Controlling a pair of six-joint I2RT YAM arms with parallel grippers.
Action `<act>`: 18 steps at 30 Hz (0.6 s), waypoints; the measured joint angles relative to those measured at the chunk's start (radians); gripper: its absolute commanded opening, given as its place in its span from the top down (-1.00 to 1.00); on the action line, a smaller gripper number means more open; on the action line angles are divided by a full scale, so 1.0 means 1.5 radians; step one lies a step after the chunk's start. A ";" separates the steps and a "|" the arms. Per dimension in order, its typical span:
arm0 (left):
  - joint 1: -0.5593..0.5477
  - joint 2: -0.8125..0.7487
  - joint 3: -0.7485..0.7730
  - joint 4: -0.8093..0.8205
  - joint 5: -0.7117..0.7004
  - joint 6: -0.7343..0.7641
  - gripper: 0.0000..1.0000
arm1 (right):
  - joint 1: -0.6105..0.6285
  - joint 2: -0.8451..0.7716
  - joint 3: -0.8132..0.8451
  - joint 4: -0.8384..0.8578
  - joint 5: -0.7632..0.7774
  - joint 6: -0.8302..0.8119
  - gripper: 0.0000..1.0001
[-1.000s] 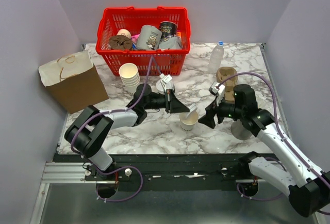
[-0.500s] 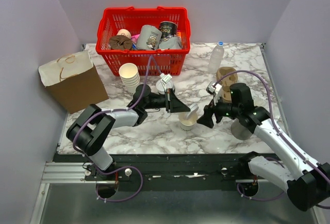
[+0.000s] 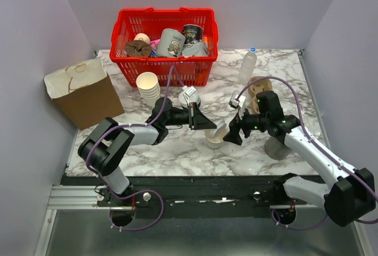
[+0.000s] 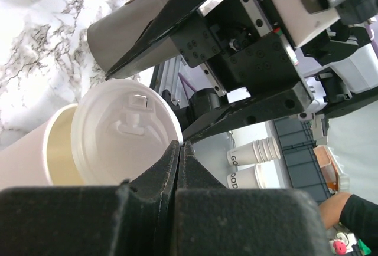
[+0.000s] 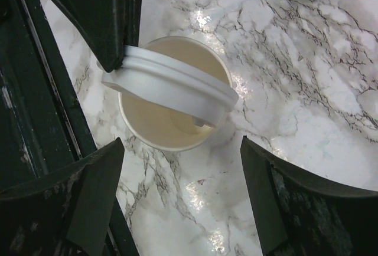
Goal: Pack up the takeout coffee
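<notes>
Two pieces, not yet joined. The paper cup [image 5: 153, 120] stands upright on the marble counter [image 5: 307, 79], at the front middle between the arms. Its lid [image 5: 171, 88] hangs tilted across the mouth, one side high. You cannot tell from these views whether the low edge touches the rim. The cup looks empty inside.

Left gripper [image 4: 179, 156]: fingers together, pinched on the lid's edge from the side.
Right gripper [image 3: 232, 134]: fingers wide apart, one to each side of the cup, gripping nothing.

Step in hand, as judged: seating the lid. Notes for you:

- Level the lid before lowering. If it goes down tilted, one side will likely catch and the other ride up.
- Centre it. In the right wrist view it sits off toward the left gripper's side.
- Steady the cup with the right gripper, gently. A light paper cup may skid or tip under an off-centre push, while a hard squeeze would ovalise the mouth and spoil the fit.
- Let go of the lid only once the rim has caught all round.
- Mind the crowding: both grippers work close over one small cup.

The open cardboard box [image 3: 77, 94] at the left looks the likely destination, but that is not confirmed.
</notes>
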State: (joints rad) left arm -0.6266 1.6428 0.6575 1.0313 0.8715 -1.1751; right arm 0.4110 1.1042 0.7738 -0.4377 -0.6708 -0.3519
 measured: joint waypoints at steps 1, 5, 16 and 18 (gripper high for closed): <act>0.002 0.002 -0.001 0.000 0.000 -0.001 0.93 | 0.000 0.003 0.002 0.000 -0.003 -0.004 -0.78; 0.004 0.006 -0.002 0.000 0.000 -0.005 0.93 | 0.000 0.006 0.005 0.010 -0.019 -0.016 -0.78; 0.012 0.008 -0.007 0.005 0.001 -0.011 0.93 | 0.000 0.037 -0.006 0.056 -0.029 -0.023 -0.77; 0.016 0.008 -0.011 0.005 0.001 -0.012 0.93 | 0.000 0.041 -0.011 0.059 -0.026 -0.023 -0.76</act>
State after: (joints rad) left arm -0.6033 1.6547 0.6407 1.0389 0.8722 -1.1931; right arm 0.4110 1.1664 0.7570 -0.3492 -0.7101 -0.3870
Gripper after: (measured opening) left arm 0.042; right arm 0.886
